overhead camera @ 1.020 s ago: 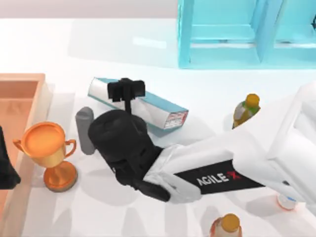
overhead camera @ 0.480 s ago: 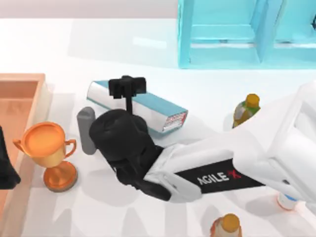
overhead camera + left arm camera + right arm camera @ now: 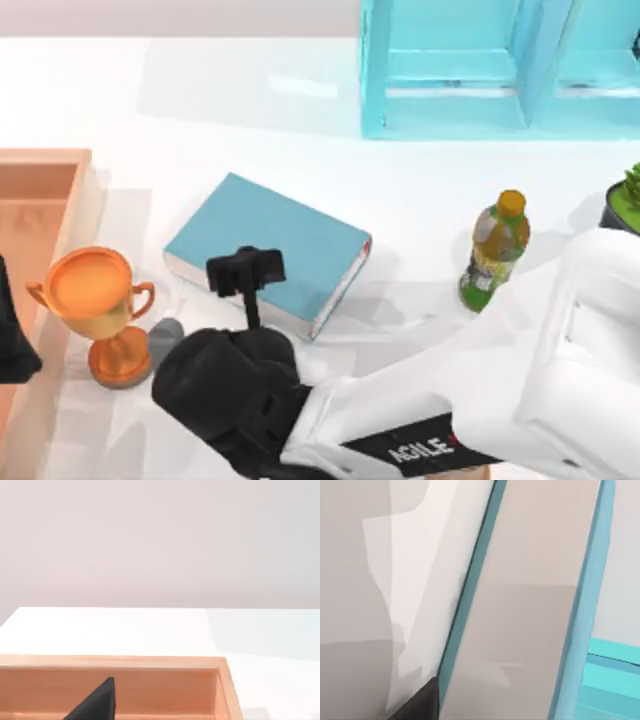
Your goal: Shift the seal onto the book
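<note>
My right end effector (image 3: 232, 378) hangs over the near part of the worktop (image 3: 200, 110). My own arm hides much of it from above, so I cannot tell if it is wide or narrow, but it seems to be holding the seal.

The book (image 3: 270, 245) lies flat just beyond the end effector, on the far side of it. The part of its blue cover that I can see has nothing on it, so I think the job is not done yet.

The seal shows at the left side of the end effector. My big arm covers much of the near worktop.

The gold cup (image 3: 98, 300) stands just to the left of the end effector. The green bottle (image 3: 493, 250) stands well off to its right.

My left arm (image 3: 12, 345) is parked far to the left, by the wooden tray (image 3: 45, 160).

What is left, I think: get the seal above the book, set it down, and let go.
</note>
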You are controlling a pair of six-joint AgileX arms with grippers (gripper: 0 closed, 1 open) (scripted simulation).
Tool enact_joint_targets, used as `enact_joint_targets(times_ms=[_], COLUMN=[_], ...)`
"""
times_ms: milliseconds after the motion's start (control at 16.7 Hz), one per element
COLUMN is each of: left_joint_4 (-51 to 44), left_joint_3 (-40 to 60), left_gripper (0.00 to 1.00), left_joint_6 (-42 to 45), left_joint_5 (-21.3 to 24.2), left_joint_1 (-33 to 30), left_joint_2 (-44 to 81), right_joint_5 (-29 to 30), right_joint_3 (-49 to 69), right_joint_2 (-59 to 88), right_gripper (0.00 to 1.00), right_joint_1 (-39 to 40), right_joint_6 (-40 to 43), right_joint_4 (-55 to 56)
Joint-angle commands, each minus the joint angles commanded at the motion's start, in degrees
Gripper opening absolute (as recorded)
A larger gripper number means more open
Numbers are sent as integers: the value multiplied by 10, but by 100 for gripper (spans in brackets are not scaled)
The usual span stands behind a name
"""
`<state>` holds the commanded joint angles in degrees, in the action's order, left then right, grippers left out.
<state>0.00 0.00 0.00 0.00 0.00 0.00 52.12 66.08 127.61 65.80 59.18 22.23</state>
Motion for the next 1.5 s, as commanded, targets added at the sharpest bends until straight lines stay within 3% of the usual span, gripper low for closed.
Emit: enact_joint_targets(times_ms=[420,780,1140,1500], left_joint_4=[0,0,0,0], left_joint_3=[0,0,0,0], left_gripper=[100,100,100,100], left_joint_6=[0,0,0,0], left_joint_5=[0,0,0,0], left_joint_1=[0,0,0,0], left_joint_2=[0,0,0,0], right_joint_5=[126,131,54,-82], right_joint_3=[-55,-54,-109,-257], right_joint_2=[-100,-104,-203,-465], right_gripper=[100,100,100,100], right_joint_1=[111,113,51,-124], right_joint_6=[-88,-91,-141,-241], right_joint_4=[-62,-63,-77,-125])
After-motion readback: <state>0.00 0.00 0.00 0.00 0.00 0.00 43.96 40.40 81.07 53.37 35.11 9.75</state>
